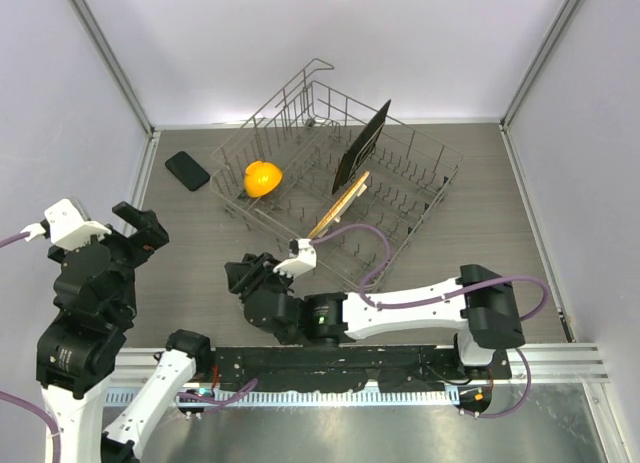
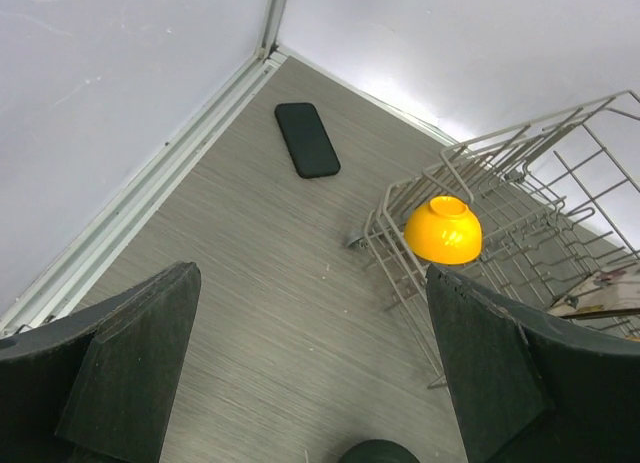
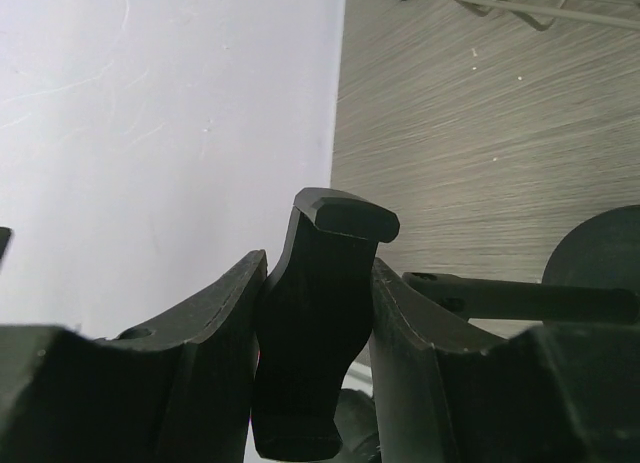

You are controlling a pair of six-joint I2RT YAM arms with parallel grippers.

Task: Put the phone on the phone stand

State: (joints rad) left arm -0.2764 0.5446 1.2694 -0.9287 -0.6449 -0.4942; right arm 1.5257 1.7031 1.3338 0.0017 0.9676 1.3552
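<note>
Plainly, the phone [image 1: 187, 170] lies flat on the grey wood-grain table [image 1: 500, 238], towards the back left corner and close to the rail at the foot of the left wall; nothing touches it; it sits just left of the wire rack [image 1: 452, 168] with a strip of bare table between the two.

The left gripper [image 2: 320, 378] hangs above the table nearer the front edge, its fingers [image 2: 130, 368] spread wide with nothing between them; its camera looks past them to the phone beyond and to an orange bowl [image 2: 443, 230] tipped on its side among the wires at the left end of the rack.

The right gripper [image 1: 245, 276] is well above the table in front of the rack, pointing left; its fingers [image 3: 215, 323] are closed on the phone stand [image 3: 320, 323], pinching the upright black clip piece; the stand's thin arm and round base show to the right in that wrist view; whether the base rests on the table I cannot tell.

The stand and the phone are well apart; a black board [image 1: 362, 146] stands upright in the rack.
</note>
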